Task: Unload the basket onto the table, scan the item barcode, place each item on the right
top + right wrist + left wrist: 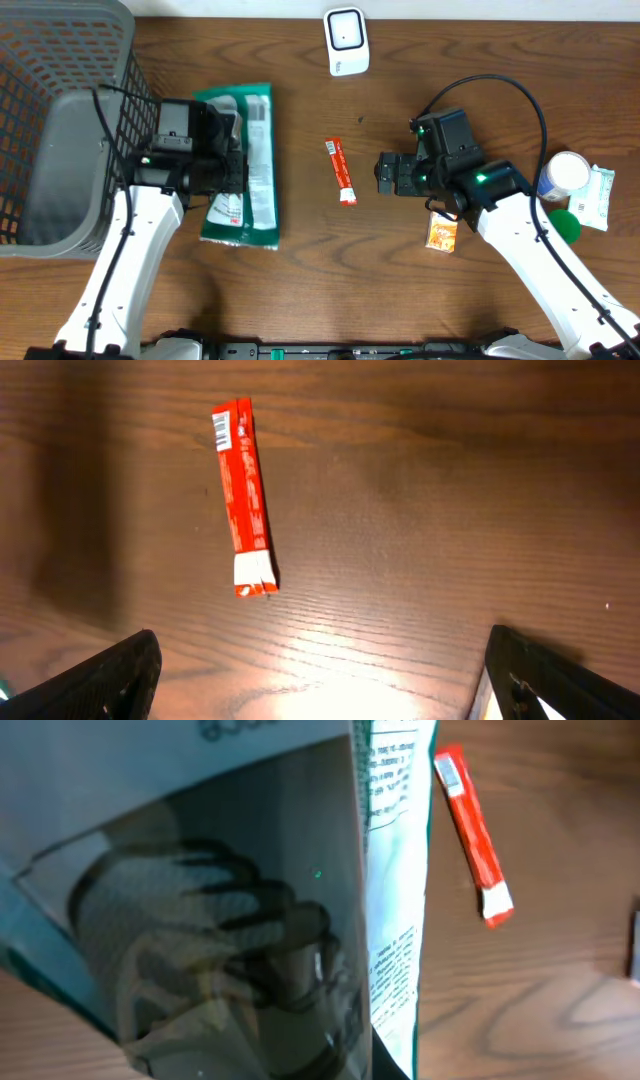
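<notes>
Right gripper (pixel 322 645): released. Its black fingers (pixel 110 680) are spread wide at the lower corners of the wrist view with nothing between them. It hangs over bare wood just beside item 1.

Left gripper (pixel 236 165): clenched, holding item 2 well above the bench. Its fingers are partly hidden in its own wrist view by the pouch it holds.

Item 1: slim red foil stick sachet (pixel 243 495) with a white tip at one end. It lies flat at the middle of the brown wooden bench (pixel 300 290), between the two arms and touching nothing. A small barcode (pixel 221 428) sits face up at the end opposite the white tip.

Item 2: large green-and-white plastic pouch with a clear window (pixel 250 170), held up in the left gripper near the grey mesh plastic basket (pixel 60 60).

Item 3: white box-shaped scanner (pixel 346 40), at the far edge of the bench, well apart from item 1.

Handling note (judgement): the step appears to be moving item 2 with the left gripper. For taking up item 1 later:
- The sachet is thin and flat and offers little edge.
- Descend square to the bench, with the jaws across the narrow width.
- Grip near the middle or the white tip, leaving the barcode end uncovered.
- Close gently, lift level, then turn the barcode toward the scanner's face.
- Risks: the fingers skid on the wood, the sachet slides away or buckles, or a finger masks the code.
</notes>
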You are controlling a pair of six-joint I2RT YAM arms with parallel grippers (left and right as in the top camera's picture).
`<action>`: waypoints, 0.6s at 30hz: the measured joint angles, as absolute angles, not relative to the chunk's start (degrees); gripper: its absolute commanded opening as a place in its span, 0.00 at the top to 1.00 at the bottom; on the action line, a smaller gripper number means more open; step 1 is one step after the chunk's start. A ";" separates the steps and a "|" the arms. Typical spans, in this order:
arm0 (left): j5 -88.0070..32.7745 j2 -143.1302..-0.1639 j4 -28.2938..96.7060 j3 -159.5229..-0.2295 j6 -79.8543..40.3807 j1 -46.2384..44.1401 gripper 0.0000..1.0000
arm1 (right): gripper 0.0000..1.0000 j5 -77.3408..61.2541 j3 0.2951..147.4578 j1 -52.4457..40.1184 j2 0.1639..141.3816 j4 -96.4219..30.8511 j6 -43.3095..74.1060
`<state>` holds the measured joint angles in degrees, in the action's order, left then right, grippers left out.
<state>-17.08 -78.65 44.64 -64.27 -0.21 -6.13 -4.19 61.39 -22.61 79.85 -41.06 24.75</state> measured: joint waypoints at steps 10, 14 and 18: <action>-4.43 -78.65 45.06 -70.61 -0.23 -12.29 0.93 | 0.01 -3.62 61.39 -22.61 79.88 -41.10 24.75; 0.62 -78.65 45.01 -71.70 -0.23 -15.49 0.93 | 0.01 -3.57 61.39 -22.61 79.88 -41.12 24.75; 6.81 -79.11 46.61 -75.75 0.03 -17.43 0.93 | 0.01 -3.57 61.39 -22.61 79.88 -41.12 24.75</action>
<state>6.81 -79.11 46.61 -75.75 0.03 -17.43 -3.57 61.39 -22.61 79.88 -41.12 24.75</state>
